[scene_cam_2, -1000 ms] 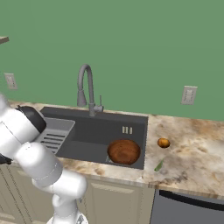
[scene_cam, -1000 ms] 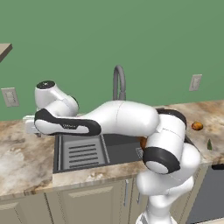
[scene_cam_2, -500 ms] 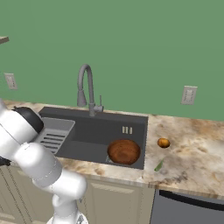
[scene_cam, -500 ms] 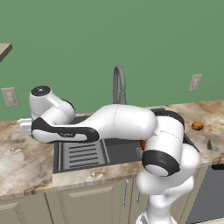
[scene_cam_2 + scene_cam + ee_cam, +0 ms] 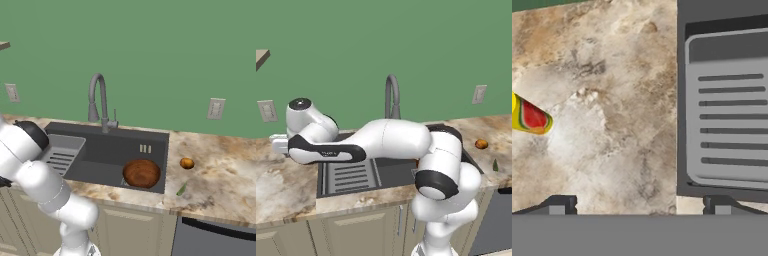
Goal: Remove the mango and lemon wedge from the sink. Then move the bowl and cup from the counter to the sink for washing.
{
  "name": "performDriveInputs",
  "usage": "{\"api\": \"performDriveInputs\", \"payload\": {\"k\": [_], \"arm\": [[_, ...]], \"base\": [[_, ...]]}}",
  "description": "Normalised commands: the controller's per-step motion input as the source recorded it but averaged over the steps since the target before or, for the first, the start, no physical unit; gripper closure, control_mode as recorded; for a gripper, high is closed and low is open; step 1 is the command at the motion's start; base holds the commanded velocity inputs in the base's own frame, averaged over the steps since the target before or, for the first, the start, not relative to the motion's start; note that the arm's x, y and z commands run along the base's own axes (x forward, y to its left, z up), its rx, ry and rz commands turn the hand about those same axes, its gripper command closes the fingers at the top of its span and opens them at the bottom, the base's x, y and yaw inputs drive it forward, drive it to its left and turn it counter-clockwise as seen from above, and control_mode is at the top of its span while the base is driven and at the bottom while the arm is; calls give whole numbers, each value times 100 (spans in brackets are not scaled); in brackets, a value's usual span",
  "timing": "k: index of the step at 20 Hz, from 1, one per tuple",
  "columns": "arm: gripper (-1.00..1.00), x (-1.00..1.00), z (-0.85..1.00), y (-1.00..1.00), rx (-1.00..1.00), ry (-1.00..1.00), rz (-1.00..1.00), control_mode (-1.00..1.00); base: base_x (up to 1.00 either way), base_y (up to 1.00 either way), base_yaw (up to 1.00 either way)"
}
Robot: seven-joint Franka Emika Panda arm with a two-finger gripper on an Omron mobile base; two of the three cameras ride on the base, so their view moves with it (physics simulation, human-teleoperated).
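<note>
- While the arm (image 5: pixel 381 142) stretches low across the sink (image 5: pixel 150 137) toward the left stretch of counter (image 5: pixel 281 190), it blocks most of the basin in the left base view (only a sliver of the bowl can be seen there).
- From the hand view, the gripper (image 5: pixel 639 202) has its two dark fingertips (image 5: pixel 559 204) spread wide apart with nothing between them, poised over bare marbled stone just beside the sink's edge and its slotted tray (image 5: pixel 732 120).
- At the left edge of the hand view, the cup (image 5: pixel 529 117) is cut off; only a yellow end with a red-and-green patch shows, and whether it stands or lies is hard to tell.
- Inside the basin's right front corner sits the bowl (image 5: pixel 142 173).
- On the counter right of the sink rests the mango (image 5: pixel 187 163), with the lemon wedge (image 5: pixel 181 189) nearer the front edge, a thin green sliver.
</note>
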Motion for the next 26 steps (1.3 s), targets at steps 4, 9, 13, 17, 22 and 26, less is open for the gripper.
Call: {"api": "performDriveInputs", "payload": {"k": [4, 9, 13, 17, 22, 26], "arm": [[-100, 0, 1, 24, 5, 0, 0, -100], [-100, 0, 0, 26, 5, 0, 0, -100], [-100, 0, 1, 24, 0, 2, 0, -100], [-100, 0, 5, 23, 0, 4, 0, -100], [-100, 1, 5, 25, 0, 3, 0, -100], [-100, 3, 5, 23, 0, 5, 0, -100]], "base": [[0, 0, 0], [0, 0, 0], [0, 0, 0], [0, 0, 0], [0, 0, 0], [0, 0, 0]]}}
